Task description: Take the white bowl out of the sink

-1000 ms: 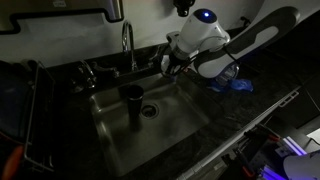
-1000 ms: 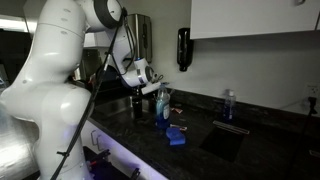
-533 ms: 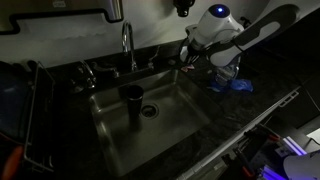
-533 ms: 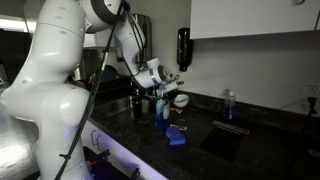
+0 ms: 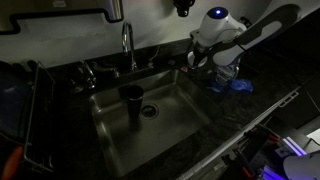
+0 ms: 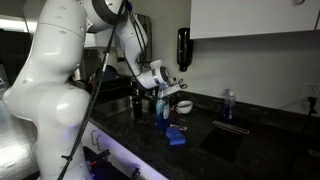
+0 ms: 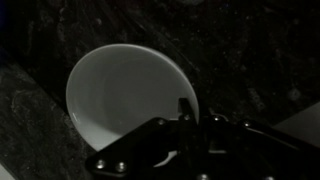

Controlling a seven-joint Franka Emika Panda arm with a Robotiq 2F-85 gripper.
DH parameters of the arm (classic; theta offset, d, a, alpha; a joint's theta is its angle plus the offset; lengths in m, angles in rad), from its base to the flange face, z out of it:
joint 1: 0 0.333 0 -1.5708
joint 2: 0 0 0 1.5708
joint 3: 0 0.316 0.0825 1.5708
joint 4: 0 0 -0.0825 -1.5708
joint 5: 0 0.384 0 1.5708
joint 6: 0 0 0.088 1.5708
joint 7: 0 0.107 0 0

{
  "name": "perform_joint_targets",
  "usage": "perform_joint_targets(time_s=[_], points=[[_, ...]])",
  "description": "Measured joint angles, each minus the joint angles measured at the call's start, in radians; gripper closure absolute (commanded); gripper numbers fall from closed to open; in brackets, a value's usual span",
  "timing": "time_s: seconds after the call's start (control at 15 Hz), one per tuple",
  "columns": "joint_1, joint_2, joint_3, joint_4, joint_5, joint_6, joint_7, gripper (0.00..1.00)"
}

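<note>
White bowl (image 7: 125, 95) is clear of the sink (image 5: 175, 125) and sits over the dark worktop (image 7: 250, 55), upper right in an exterior view. Gripper (image 7: 186, 112) appears to pinch its rim. Remaining: set down, release.

Outstretched arm (image 5: 255, 30), downturned gripper (image 7: 195, 112) tight on rim of white bowl (image 7: 120, 90).

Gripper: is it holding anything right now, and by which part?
The white bowl, pinched at its rim by the fingers.
</note>
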Motion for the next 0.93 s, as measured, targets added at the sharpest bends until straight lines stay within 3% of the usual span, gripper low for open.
perform_joint_targets(time_s=[0.07, 0.13, 0.27, 0.8, 0.93], points=[[-0.010, 0.000, 0.013, 0.000, 0.000, -0.018, 0.000, 0.98], [-0.018, 0.000, 0.026, 0.000, 0.000, -0.037, 0.001, 0.66], [-0.029, -0.003, 0.046, 0.001, 0.000, -0.063, 0.004, 0.59], [-0.038, -0.052, 0.090, 0.004, -0.057, -0.124, 0.023, 0.02], [-0.038, -0.072, 0.093, 0.010, -0.110, -0.127, 0.040, 0.00]])
